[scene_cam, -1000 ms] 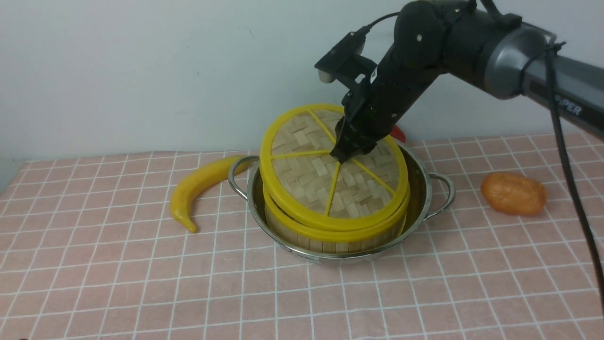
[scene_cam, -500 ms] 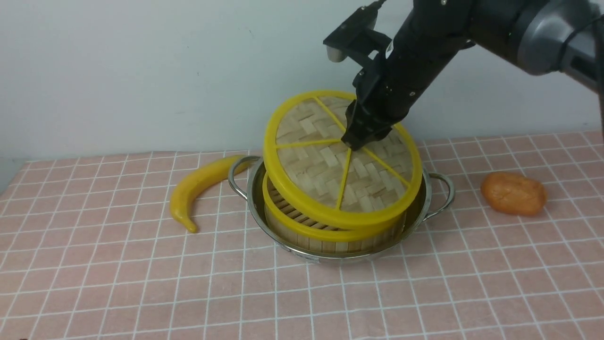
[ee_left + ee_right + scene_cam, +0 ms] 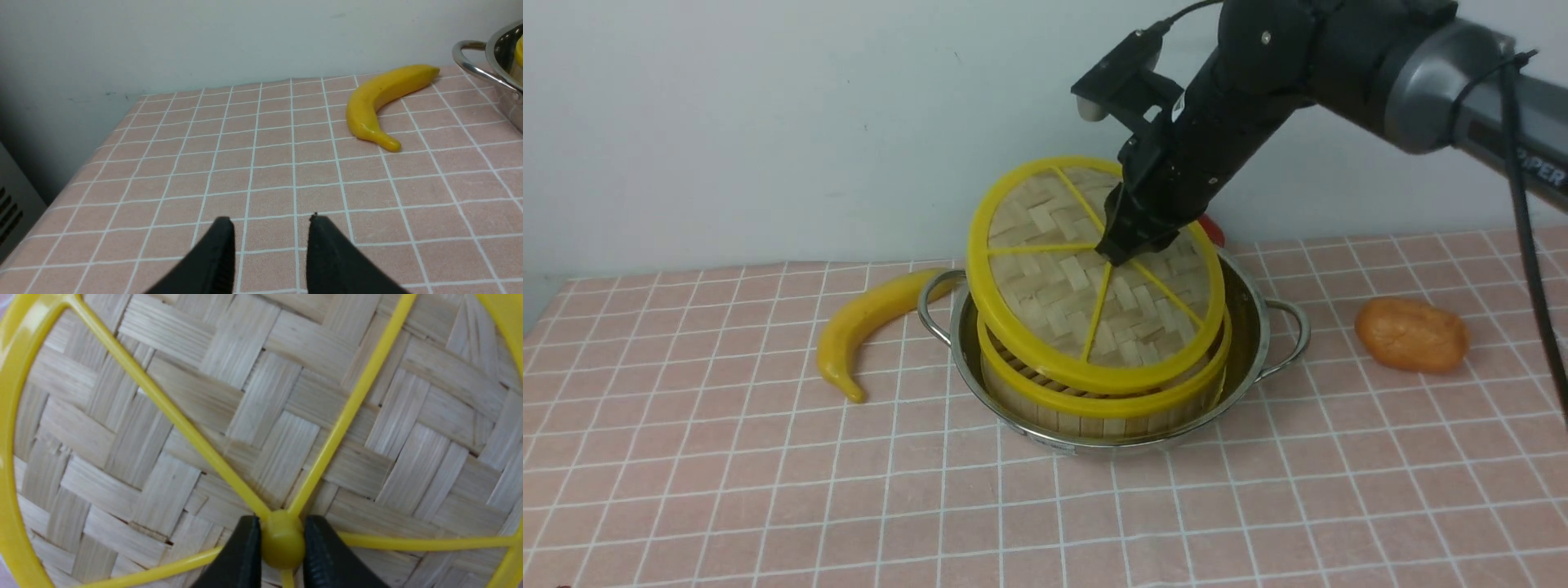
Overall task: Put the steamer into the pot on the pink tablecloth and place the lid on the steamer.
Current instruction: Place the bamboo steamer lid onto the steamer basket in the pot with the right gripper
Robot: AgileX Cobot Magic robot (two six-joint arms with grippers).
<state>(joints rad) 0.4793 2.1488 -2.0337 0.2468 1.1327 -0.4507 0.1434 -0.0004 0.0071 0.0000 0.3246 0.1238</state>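
**Seating of the lid, in progress.** With the right pincer (image 3: 1125, 249), grips the central yellow hub (image 3: 282, 539) of the flat round woven-bamboo lid with thick yellow rim and five yellow spokes (image 3: 1062, 286); jaws drawn in to a narrow gap, one on each side of the hub. Carries that lid tilted over the round slat-sided bamboo steamer with yellow plastic rim (image 3: 1086, 423): highest at 12 o'clock, lowest toward 5 o'clock, with a visible gap at about 8 o'clock. Unclear whether touching the steamer's rim on the low side. Steamer already inside the wide shallow shiny stainless-steel pot with two loop handles (image 3: 1245, 318), on the pink cloth with white grid checks (image 3: 768, 490) spread over the desk.

**To finish well, by judgement:** level the lid first, centre it until both yellow rims line up, lower straight down, and release only once seated all round. Avoid pressing on one edge, likely to rock the steamer in the pot.

**Right wrist view:** alone shows the hub pinched between the fingers; gives no hint of tilt or gap.

**Front view:** alone shows tilt and gap, plus an orange lump (image 3: 1411, 335) at 3 o'clock of the pot.

**Left wrist view:** alone shows the left pincer (image 3: 270, 220), jaws apart and empty above the cloth, well away from the pot; shares with the front view a yellow banana (image 3: 384, 106) at the pot's 9 o'clock.
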